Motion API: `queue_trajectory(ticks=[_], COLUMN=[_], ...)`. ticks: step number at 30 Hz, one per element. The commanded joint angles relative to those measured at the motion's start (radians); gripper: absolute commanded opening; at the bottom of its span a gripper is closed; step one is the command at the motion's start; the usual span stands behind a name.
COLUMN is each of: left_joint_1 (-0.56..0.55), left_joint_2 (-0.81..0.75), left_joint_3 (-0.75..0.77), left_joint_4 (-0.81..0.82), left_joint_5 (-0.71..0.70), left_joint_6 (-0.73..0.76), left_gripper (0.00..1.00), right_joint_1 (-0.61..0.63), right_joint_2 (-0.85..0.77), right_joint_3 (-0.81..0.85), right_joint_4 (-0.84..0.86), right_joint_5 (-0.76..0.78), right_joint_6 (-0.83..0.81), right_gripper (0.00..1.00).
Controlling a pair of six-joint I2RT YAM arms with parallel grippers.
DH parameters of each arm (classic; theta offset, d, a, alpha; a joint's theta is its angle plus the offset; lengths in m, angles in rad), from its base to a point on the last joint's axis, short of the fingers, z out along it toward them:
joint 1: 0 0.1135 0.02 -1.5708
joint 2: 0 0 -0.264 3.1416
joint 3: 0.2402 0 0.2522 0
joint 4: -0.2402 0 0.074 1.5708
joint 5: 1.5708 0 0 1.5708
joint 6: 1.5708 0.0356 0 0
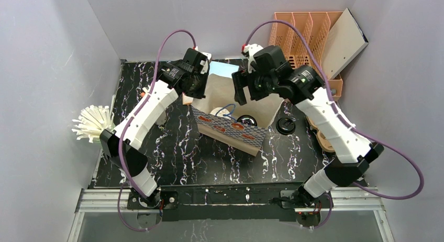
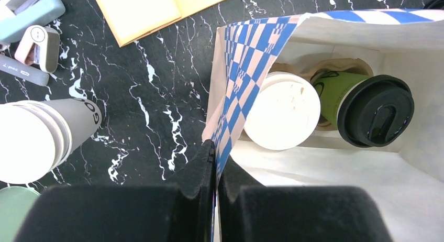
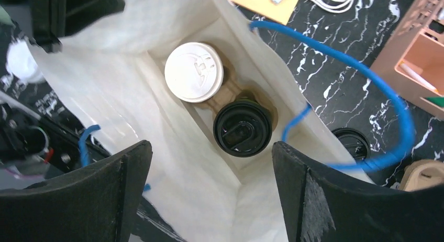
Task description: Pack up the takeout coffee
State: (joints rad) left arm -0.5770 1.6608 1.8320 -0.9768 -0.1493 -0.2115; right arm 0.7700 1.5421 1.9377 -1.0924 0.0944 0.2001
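The green coffee cup (image 2: 335, 92) with its black lid (image 3: 242, 129) stands inside the paper bag (image 2: 314, 166), in a brown cardboard carrier (image 3: 238, 90) at the bottom. A second cup with a white lid (image 2: 282, 111) stands just beside it in the same carrier, and the two lids are almost touching. The bag is open at the top and stands on the black marble table (image 2: 157, 95).

The left gripper (image 2: 215, 147) is closed tight on the blue checkered edge of the bag, with the paper pinched between its two fingers. The right gripper (image 3: 212, 147) hangs above the open mouth of the bag. Its jaws are wide apart and it holds nothing. The black lid shows below it, between the two fingers. A blue handle (image 3: 390, 95) of the bag curves over the right side.

Outside the bag, a stack of pale paper cups (image 2: 36, 137) and a yellow envelope (image 2: 152, 9) are on the table, and a loose black lid (image 1: 286, 125) lies near the bag.
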Motion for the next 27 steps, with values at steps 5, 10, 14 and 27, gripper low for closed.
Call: queue_trajectory(ticks=[5,10,14,27], left_joint_1=[0.003,0.003,0.003,0.003], left_joint_2=[-0.088,-0.127,-0.143,-0.179], left_joint_3=[-0.054,-0.099,-0.120,-0.172], left_joint_4=[0.033,0.047,0.054,0.097], left_joint_5=[-0.013,-0.015,-0.018,-0.029], left_joint_6=[-0.043,-0.067,-0.071,-0.052], left_gripper=[0.00,0.00,0.00,0.00], right_joint_1=[0.000,-0.004,-0.074,-0.220], right_joint_2=[-0.127,-0.150,-0.168,-0.147], right_joint_3=[0.040,0.012,-0.109,-0.247], right_joint_4=[-0.071,-0.256,-0.282,-0.092], right_joint_5=[0.233,0.424,0.344,0.274], right_joint_6=[0.275,0.549,0.593,0.476], right_gripper=[0.87,0.81,0.79,0.55])
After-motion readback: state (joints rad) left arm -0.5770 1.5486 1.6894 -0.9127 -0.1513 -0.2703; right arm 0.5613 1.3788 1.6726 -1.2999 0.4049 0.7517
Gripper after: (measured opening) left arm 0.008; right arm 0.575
